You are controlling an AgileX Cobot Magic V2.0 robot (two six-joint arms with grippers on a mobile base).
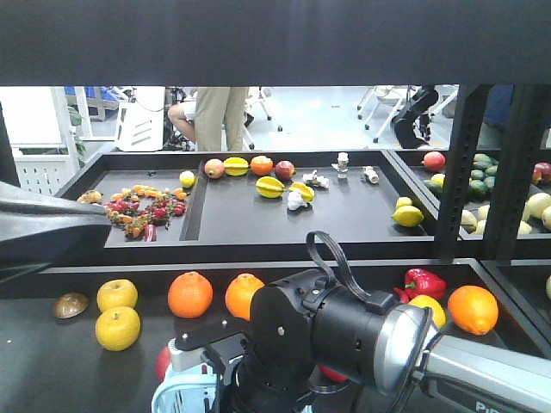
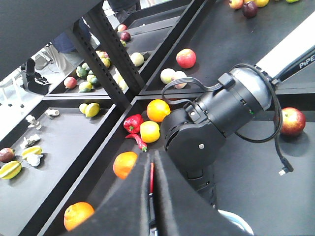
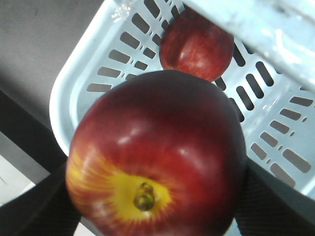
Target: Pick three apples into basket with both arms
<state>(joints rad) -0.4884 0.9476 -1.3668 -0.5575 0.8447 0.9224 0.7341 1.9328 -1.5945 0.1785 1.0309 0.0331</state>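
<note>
Looking out from the front, I see my right arm (image 1: 327, 335) filling the foreground, bent down over a corner of the pale blue basket (image 1: 176, 396) at the bottom edge; its pincer is hidden there. Behind it on the dark desk (image 1: 34, 353) lie three oranges (image 1: 189, 294), two yellow fruits (image 1: 118, 328) and a red pepper (image 1: 424, 282). My left arm (image 1: 43, 228) lies along the left edge.

From my left wrist, the left pincer (image 2: 151, 172) shows as two dark fingers (image 2: 123, 206) pressed nearly together, with only a thin slit between them and nothing gripped that I can make out. Beyond it stands the right arm. One loose apple (image 2: 292, 121) sits on the desk to the right, well apart from the basket.

From my right wrist, the right pincer (image 3: 157, 216) is clamped on a big red apple (image 3: 157, 147), its yellow dimpled end facing the camera and dark fingers (image 3: 280, 206) at both sides. The fruit hangs over the basket. A second apple (image 3: 197, 46) lies inside against the slotted wall, partly under the handle band (image 3: 266, 34).
</note>
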